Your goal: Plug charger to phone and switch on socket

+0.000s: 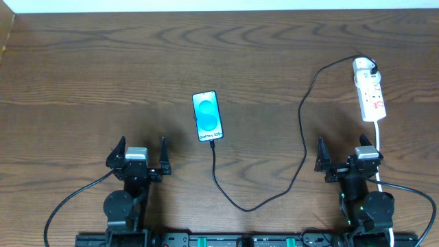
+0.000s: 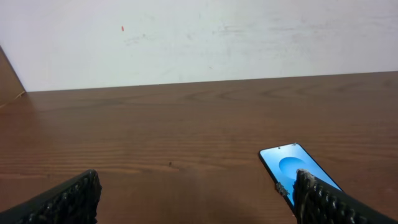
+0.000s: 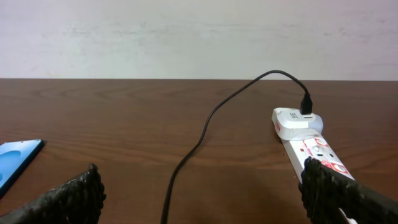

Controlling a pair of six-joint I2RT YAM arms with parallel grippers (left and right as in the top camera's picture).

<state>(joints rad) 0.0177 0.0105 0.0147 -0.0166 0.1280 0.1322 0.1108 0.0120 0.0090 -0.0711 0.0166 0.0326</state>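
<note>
The phone (image 1: 208, 116) lies flat mid-table, blue screen up; it also shows in the left wrist view (image 2: 292, 167) and at the left edge of the right wrist view (image 3: 15, 159). The black charger cable (image 1: 302, 144) runs from the phone's near end in a loop to the white adapter (image 1: 364, 67), which sits in the far end of the white socket strip (image 1: 372, 98). The right wrist view shows cable (image 3: 199, 140), adapter (image 3: 296, 120) and strip (image 3: 317, 152). My left gripper (image 1: 137, 159) (image 2: 196, 198) and right gripper (image 1: 348, 159) (image 3: 199, 191) are open, empty, near the front edge.
The strip's thicker white cord (image 1: 379, 147) runs toward the front past my right gripper. A pale wall (image 2: 199, 37) stands behind the table's far edge. Bare wooden tabletop (image 1: 82, 82) lies to the left.
</note>
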